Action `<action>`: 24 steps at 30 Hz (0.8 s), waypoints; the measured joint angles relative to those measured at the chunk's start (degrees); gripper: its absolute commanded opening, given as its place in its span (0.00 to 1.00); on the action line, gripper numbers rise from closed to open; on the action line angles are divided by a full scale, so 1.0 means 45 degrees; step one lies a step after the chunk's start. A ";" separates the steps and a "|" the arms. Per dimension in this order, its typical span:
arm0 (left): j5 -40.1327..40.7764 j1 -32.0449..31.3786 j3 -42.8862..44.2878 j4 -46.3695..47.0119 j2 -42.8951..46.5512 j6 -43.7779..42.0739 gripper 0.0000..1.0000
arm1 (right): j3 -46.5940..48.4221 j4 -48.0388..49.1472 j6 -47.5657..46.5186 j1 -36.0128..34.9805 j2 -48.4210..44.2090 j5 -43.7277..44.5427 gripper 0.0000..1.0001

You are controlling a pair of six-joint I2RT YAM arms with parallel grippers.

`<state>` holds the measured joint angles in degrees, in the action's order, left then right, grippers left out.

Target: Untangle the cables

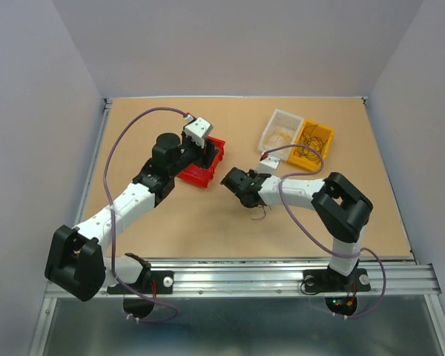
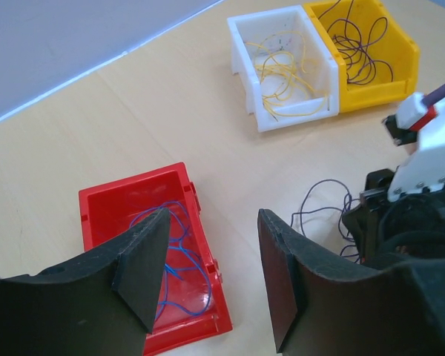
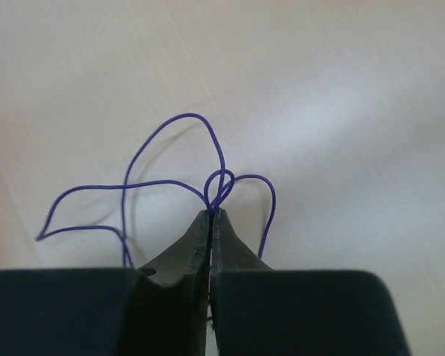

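R pincer (image 3: 211, 219): jaws pressed flat together, tips pinching a thin purple wire (image 3: 187, 115) right at a small loop where its strands cross. From the pinch the wire fans out. One tall arc goes to 11 o'clock, a long strand runs to 9 o'clock and bends back there, and a shorter bend drops at 3 o'clock. Pale table (image 3: 341, 89) behind it. Can't tell from the wrist view whether the wire is lifted or lying flat.

Top view: R pincer (image 1: 236, 182) sits near table centre, its arm folded back toward 4 o'clock. Red bin (image 1: 200, 178) is near it at 9–10 o'clock. White bin (image 1: 280, 126) and yellow bin (image 1: 315, 141) stand touching side by side at 1 o'clock, apart from the pincer.

L pincer (image 2: 211, 274): jaws wide apart, nothing btwn the pads, over the red bin. By its L pad, blue wires (image 2: 179, 248) lie looped inside the red bin. In the L wrist view, at 1 o'clock, yellow wires (image 2: 285, 81) lie in the white bin and dark wires (image 2: 360, 48) in the yellow bin. At 3 o'clock, thin dark loops lie on bare table just beside the R pincer.
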<state>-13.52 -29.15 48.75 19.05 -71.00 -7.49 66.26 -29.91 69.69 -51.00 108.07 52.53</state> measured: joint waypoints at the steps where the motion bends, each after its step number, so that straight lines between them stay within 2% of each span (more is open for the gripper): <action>1: 0.0000 0.0000 0.0000 0.0000 -0.0029 0.0000 0.61 | -0.0131 -0.0024 -0.0248 0.0019 -0.0330 0.0010 0.01; 5: 0.0005 0.0000 0.0000 0.0000 -0.0107 -0.0005 0.61 | -0.0321 0.0690 -0.1773 0.0500 -0.1588 -0.0379 0.00; 13: 0.0000 0.0000 0.0000 0.0000 -0.0112 -0.0034 0.61 | -0.1137 0.4177 -0.5882 0.4342 -0.4823 -0.3735 0.02; 19: -0.0029 0.0000 0.0000 0.0000 -0.0121 -0.0039 0.61 | -0.1870 0.5226 -0.7533 0.4376 -0.6543 -0.6314 0.04; 23: -0.0102 0.0000 0.0000 -0.0005 -0.0238 -0.0039 0.61 | -0.3196 0.5654 -0.8369 0.4221 -0.6785 -0.8140 0.12; 24: -0.0112 0.0000 0.0000 -0.0005 -0.0272 -0.0039 0.61 | -0.3769 0.5625 -0.8602 0.4197 -0.6785 -0.8602 0.17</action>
<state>-14.02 -29.15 48.75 19.03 -72.23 -7.66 49.30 -4.60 30.98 -32.12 77.54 13.82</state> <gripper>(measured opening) 0.611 0.102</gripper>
